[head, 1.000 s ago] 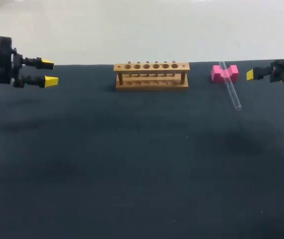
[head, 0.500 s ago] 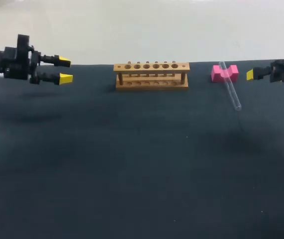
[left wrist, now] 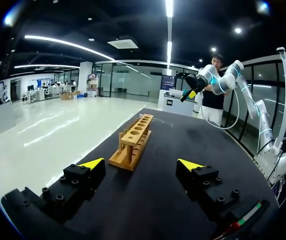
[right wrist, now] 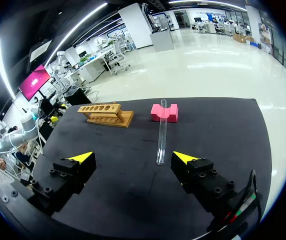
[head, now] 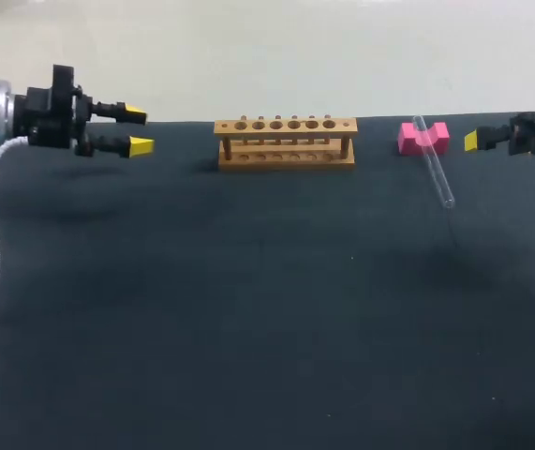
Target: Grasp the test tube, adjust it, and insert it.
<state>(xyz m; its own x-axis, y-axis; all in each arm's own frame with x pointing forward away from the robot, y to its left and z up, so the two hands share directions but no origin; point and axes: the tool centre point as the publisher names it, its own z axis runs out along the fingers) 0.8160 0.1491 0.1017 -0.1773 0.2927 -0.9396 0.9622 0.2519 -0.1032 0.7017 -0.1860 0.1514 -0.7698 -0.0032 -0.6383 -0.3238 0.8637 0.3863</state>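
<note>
Though head view half-hides right gripper (right wrist: 132,157), wrist views show it and left gripper (left wrist: 140,164) spread, empty.

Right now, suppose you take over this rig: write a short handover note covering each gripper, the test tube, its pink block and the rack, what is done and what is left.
Left gripper: open, empty, in the air to one side of the wooden rack.
Right gripper: open, empty; the test tube lies ahead of it, untouched.
Tube: one end in the notch of the pink block, the other end on the table.
Rack: no tube in it.
Done: nothing yet.
Left: grasp, adjust, insert.
</note>
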